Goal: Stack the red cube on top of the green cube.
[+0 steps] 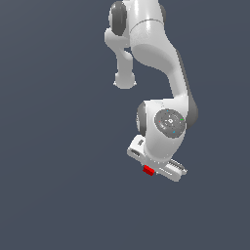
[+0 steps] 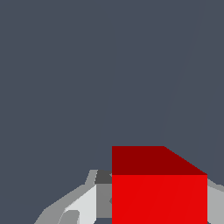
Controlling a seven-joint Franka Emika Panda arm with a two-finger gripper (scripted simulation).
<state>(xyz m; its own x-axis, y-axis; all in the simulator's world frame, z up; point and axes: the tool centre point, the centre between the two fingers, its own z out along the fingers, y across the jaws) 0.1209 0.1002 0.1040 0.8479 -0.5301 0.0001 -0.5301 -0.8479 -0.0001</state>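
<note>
The red cube (image 1: 148,170) is a tiny bright red block sitting at the tip of the white gripper (image 1: 155,167), low in the exterior view, right of centre. In the wrist view the red cube (image 2: 159,192) fills the space between the two grey-white fingers (image 2: 87,205), which press against its opposite sides. The gripper is shut on it. The green cube is out of view in both frames, and nothing shows beyond the red cube except the flat dark surface.
The white arm (image 1: 156,49) reaches down from the top of the exterior view, with its wrist joint (image 1: 168,122) just above the gripper. A plain dark grey-blue surface (image 1: 58,146) lies all around.
</note>
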